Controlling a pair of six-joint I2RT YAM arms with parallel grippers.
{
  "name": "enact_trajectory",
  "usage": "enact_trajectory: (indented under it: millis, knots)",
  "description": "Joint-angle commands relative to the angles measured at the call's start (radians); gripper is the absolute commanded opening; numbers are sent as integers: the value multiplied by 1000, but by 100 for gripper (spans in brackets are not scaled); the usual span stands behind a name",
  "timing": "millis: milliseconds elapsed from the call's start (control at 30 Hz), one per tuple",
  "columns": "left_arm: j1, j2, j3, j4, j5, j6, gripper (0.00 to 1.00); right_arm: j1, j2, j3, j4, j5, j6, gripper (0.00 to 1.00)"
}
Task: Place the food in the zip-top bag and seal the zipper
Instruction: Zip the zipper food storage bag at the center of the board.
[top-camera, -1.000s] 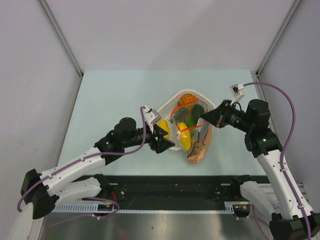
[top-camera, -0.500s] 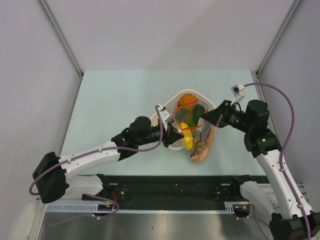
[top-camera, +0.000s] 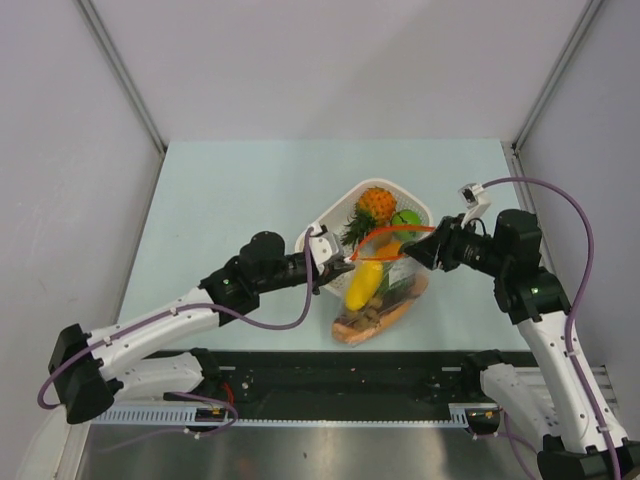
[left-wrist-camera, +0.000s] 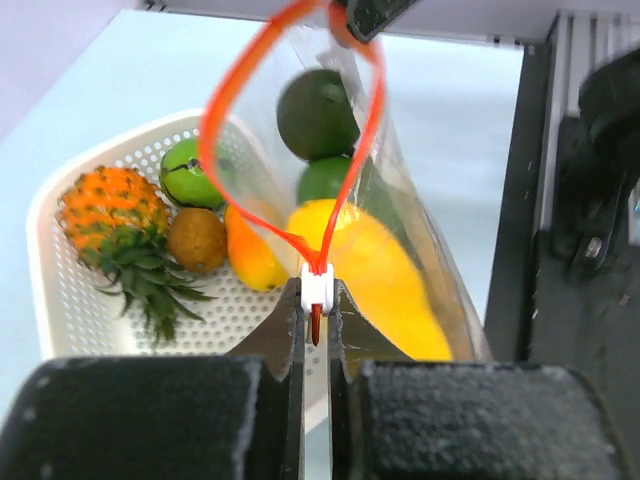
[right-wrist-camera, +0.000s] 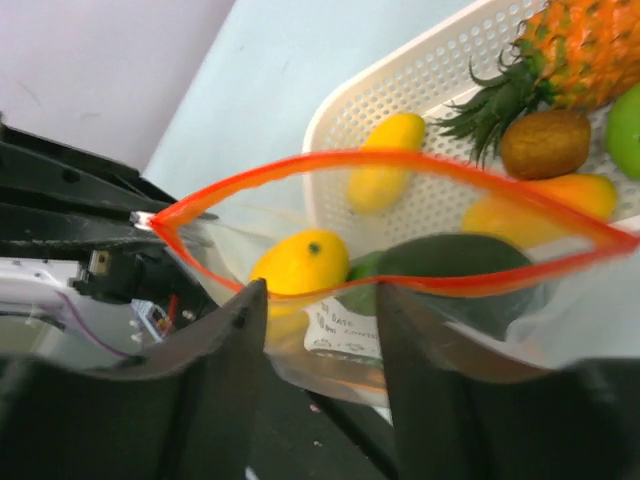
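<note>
Left jaws clench the zipper (left-wrist-camera: 316, 285) end, right jaws parted; we hold the bag (left-wrist-camera: 400, 190) mouth steady while right lets go of the zipper edge.

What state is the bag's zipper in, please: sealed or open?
Open. The zipper bows into a wide loop in both wrist views, fruit visible through the gap; the left claw pinches one end.

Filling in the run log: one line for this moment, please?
left gripper: shut on zipper end | right gripper: open at bag mouth | bag: unsealed, fruit inside | basket: holds pineapple
</note>
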Motion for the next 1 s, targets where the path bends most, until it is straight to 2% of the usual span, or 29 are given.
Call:
enact_trajectory:
  millis: [0,167,200,400,500,667,833,967]
  knots:
    - [9,-44,22,-54,128,263,0,-4,-25,12,-38,-42,-145,59]
    - [9,-53,28,-88,181,345,0,-7,-82,19,-42,-101,-290,88]
    - [9,-52,31,-91,188,378,0,-4,-103,19,-31,-118,-307,91]
    - [9,-62,19,-91,247,458,0,46,-96,24,76,-240,-461,93]
    - [8,-53,35,-91,252,461,0,108,-54,33,115,-293,-513,91]
    - [8,-53,43,-120,263,463,0,299,7,47,135,-215,-626,84]
    - [2,-44,49,-122,264,451,0,558,55,48,193,2,-750,61]
    - [3,-42,62,-141,269,449,0,609,96,47,230,72,-818,55]
